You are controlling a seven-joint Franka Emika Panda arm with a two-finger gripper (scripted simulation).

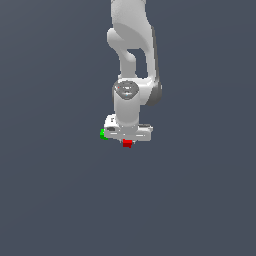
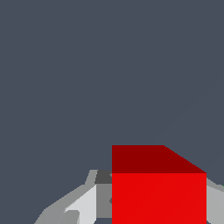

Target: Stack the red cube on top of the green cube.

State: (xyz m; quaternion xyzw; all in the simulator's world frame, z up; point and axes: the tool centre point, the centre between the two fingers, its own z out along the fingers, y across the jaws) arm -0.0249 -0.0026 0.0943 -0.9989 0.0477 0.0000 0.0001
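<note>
1. Two cubes are in view: the red cube [image 1: 127, 143] sits between the fingers of the tool [image 1: 128, 142], gripped on both sides (wrist view confirms).
2. Green cube [image 1: 103, 134] lies just beside the tool body, toward the exterior view's left.
3. Surface [image 1: 200, 200] is plain grey.

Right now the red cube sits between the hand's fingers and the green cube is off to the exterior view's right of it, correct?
Not quite. The exterior view shows the green cube to the left of the red cube, not the right. The red cube does sit between the fingers of the hand.
</note>
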